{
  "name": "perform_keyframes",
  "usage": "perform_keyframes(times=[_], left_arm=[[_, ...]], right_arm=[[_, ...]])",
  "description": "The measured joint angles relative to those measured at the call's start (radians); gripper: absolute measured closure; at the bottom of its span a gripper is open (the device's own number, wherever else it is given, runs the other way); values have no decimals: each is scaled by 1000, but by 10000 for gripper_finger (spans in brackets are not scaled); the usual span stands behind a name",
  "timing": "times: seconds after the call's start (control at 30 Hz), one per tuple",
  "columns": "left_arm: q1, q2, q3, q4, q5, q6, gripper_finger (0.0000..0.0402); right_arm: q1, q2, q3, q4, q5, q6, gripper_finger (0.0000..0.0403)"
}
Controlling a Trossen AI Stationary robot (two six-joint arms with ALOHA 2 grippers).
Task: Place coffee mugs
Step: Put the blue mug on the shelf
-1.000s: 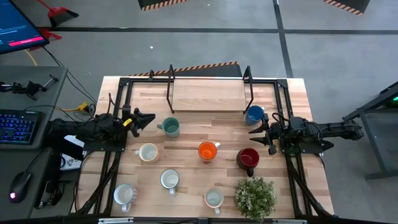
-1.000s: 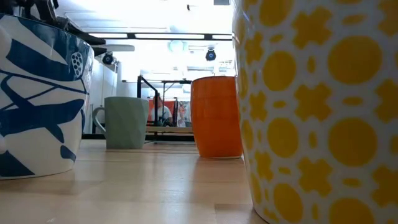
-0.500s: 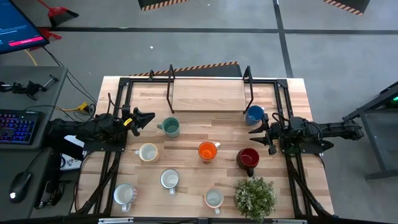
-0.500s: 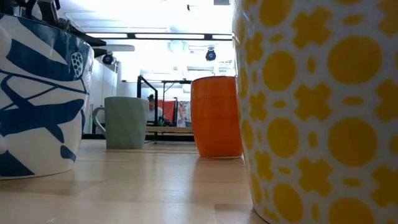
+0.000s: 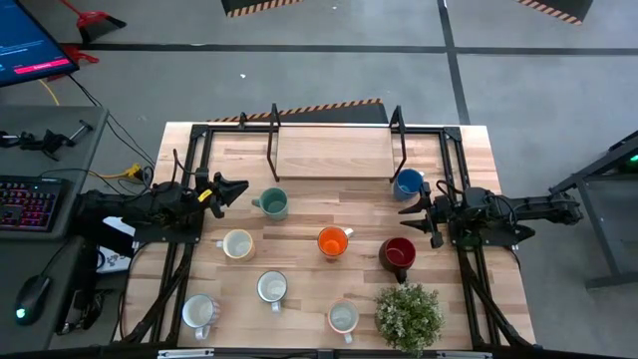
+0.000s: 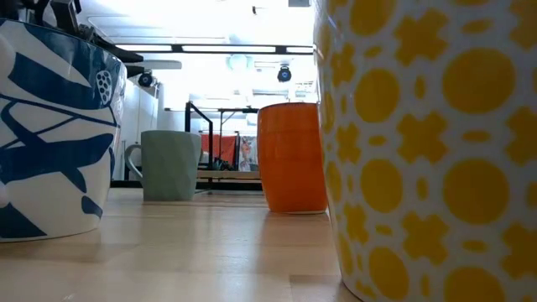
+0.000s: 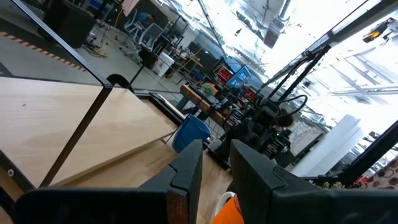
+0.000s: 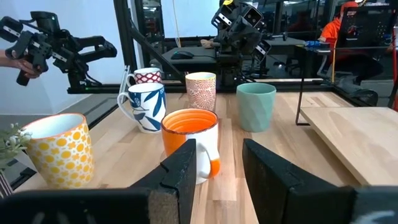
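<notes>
Eight mugs are found standing upright on the table (image 5: 299, 189), well apart from one another. The teal mug (image 5: 273, 203) is nearest the left gripper (image 5: 235, 188); the blue mug (image 5: 407, 183) and the dark red mug (image 5: 398, 252) lie just beside the right gripper (image 5: 411, 212). The orange mug (image 5: 333, 241) stands mid-table, and four pale patterned mugs (image 5: 272, 288) occupy the near half beside a potted plant (image 5: 408, 314). A raised wooden shelf (image 5: 334, 155) on a black frame is seen at the far edge, with no mug on it.

Both grippers are found empty, fingers parted with a narrow gap, the right wrist view showing clear space between them. No mug is held.

Risks are judged as follows. The gap of either gripper may prove too narrow to pass over a rim or handle, so a mug could be pushed or tipped. The blue mug, close to a frame post, could be knocked against it. The dark red mug could be swept by the right arm.
</notes>
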Motion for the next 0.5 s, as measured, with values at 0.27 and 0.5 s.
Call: perform_keyframes(times=[0.27, 0.5], left_arm=[[0, 0, 0, 0, 0, -16, 328], [0, 0, 0, -18, -2, 61, 328]], right_arm=[[0, 0, 0, 4, -3, 271, 289], [0, 0, 0, 0, 93, 304, 289]])
